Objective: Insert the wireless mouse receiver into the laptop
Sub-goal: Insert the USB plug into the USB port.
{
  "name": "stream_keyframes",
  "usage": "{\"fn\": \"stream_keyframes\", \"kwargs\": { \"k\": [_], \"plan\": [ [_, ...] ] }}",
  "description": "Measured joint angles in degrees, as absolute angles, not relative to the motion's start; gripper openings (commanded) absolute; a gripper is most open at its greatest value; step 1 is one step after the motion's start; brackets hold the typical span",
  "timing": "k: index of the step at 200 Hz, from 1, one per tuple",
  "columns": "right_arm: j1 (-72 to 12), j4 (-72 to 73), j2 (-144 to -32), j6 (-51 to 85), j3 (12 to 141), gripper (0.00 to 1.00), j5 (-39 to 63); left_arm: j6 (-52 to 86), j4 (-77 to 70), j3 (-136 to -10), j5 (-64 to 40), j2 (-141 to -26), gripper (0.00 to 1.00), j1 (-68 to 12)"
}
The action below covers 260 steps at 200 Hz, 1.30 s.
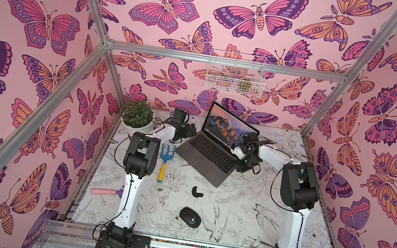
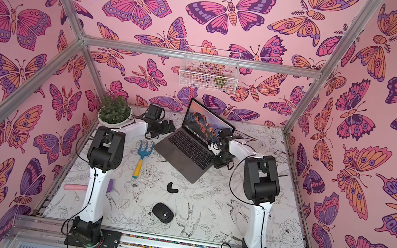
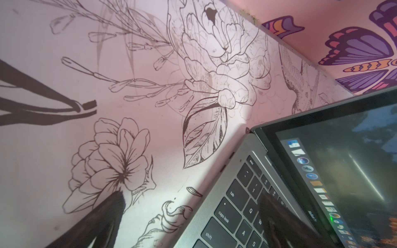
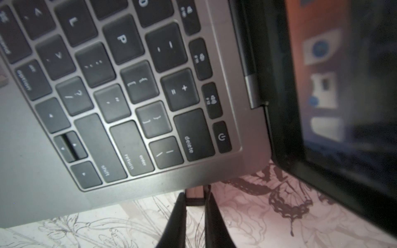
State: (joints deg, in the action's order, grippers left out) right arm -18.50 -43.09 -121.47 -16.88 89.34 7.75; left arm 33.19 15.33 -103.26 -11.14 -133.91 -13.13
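Mouse [image 1: 190, 217] sits close by the front edge, bare table [image 1: 244, 219] all round. Further back, right gripper [image 4: 196, 194] pinches receiver [image 4: 194, 191] right at laptop's [image 1: 209, 156] right edge. Left gripper [image 3: 192, 193] gapes wide, straddling the left edge.

Top views look down; wrist cameras hug laptop [image 4: 133, 90].

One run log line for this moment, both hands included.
right hand: shut on receiver, tip at laptop side edge | left hand: open, beside laptop | mouse: on table | seating: cannot tell
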Motion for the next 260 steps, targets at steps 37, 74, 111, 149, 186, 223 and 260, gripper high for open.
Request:
{"fn": "stream_keyframes", "kwargs": {
  "k": [37, 74, 111, 149, 186, 223, 260],
  "plan": [
    [-19.16, -43.48, -121.73, -19.49, 89.78, 0.11, 7.75, 32.36, 15.18, -103.26, -12.08, -134.02, 1.00, -13.08],
    [-19.92, -43.70, -122.17, -21.41, 90.52, 0.11, 7.75, 31.73, 14.81, -103.28, -13.30, -134.21, 1.00, -13.13],
    [-20.75, -45.69, -124.31, -22.61, 94.08, 0.11, 7.44, 31.03, 14.06, -103.85, -14.61, -134.82, 1.00, -13.61],
    [-22.02, -48.58, -126.98, -22.79, 98.78, 0.11, 5.37, 30.39, 13.34, -104.03, -15.07, -135.13, 1.00, -14.35],
    [-22.39, -48.80, -127.11, -23.07, 99.04, 0.13, 4.97, 29.91, 13.39, -104.42, -15.42, -135.44, 1.00, -14.33],
    [-23.05, -48.10, -127.09, -24.82, 98.94, 0.11, 3.51, 29.36, 13.30, -105.16, -15.73, -135.98, 1.00, -14.39],
    [-23.20, -47.64, -127.09, -21.50, 99.00, 0.11, 3.05, 28.73, 13.32, -105.16, -15.68, -135.98, 1.00, -14.50]
  ]
}}
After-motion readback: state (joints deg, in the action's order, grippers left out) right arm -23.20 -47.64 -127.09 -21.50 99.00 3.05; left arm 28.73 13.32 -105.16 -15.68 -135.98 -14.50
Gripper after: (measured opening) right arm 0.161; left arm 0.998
